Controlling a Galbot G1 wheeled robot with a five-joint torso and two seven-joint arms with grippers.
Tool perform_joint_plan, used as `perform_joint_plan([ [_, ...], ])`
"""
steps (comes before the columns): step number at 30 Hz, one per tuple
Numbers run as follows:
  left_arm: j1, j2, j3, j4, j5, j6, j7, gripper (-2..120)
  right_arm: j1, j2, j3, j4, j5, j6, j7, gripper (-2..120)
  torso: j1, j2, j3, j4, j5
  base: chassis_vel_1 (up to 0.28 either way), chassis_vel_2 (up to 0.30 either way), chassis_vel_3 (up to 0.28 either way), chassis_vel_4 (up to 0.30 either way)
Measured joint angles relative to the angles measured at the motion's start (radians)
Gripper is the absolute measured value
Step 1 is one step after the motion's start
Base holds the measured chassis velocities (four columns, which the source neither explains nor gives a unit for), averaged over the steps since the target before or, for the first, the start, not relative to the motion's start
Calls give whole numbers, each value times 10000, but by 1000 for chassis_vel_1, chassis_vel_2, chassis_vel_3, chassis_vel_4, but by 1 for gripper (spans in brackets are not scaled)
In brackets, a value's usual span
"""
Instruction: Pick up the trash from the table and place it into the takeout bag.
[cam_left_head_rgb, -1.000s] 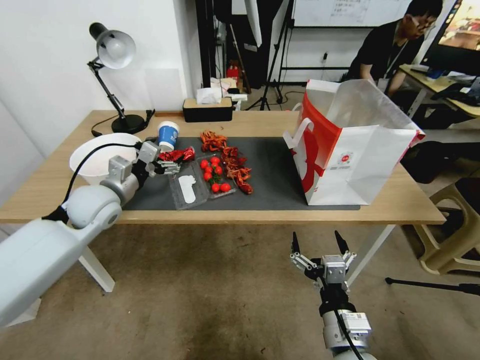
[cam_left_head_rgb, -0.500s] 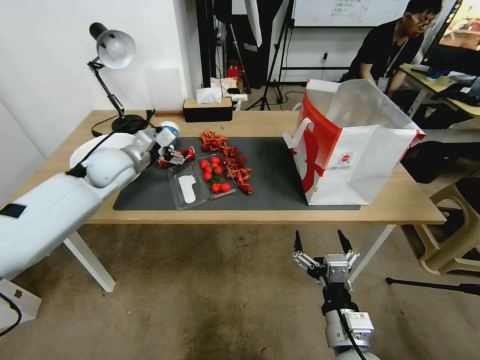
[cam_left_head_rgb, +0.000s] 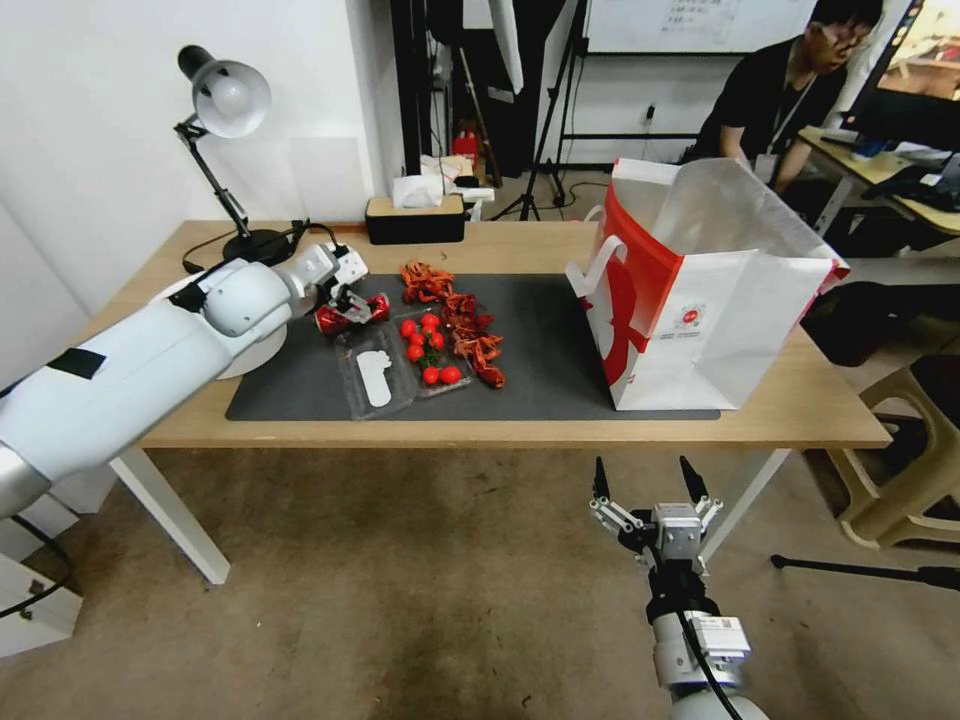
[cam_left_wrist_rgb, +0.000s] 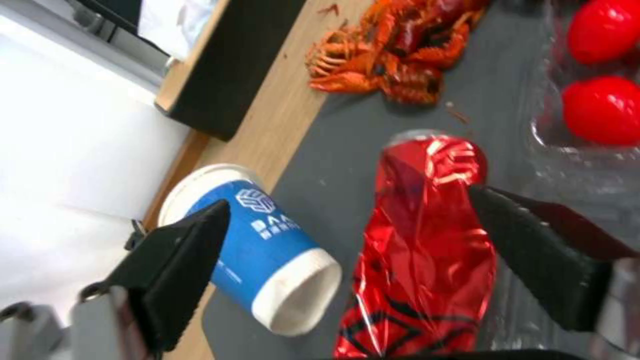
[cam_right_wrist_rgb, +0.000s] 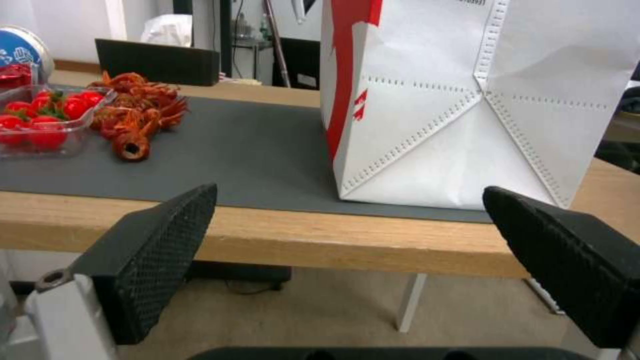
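Though half-hidden, crushed red can (cam_left_head_rgb: 352, 313).

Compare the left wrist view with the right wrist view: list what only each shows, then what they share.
Left wrist only: the open left gripper.

Right wrist only: the takeout bag upright on the table, and the open right gripper in front of the table edge.

Both: the crushed red can, the tipped blue-and-white paper cup, crayfish shells, red tomatoes in a clear tray, the dark grey mat.
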Motion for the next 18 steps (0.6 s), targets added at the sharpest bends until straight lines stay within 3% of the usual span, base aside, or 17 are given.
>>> perform_joint_plan([
  [4,35,18,8,-29,0,-21,123,84,50,-15,1,-33,27,0,4,100,-1,2,0,-1,1,0,0,0,0],
  [18,136,89,276,-95,195,-55,309,86,54,-49,1,-37,45,-15,14,100,-1,1,0,-2,0,0,0,0,0],
])
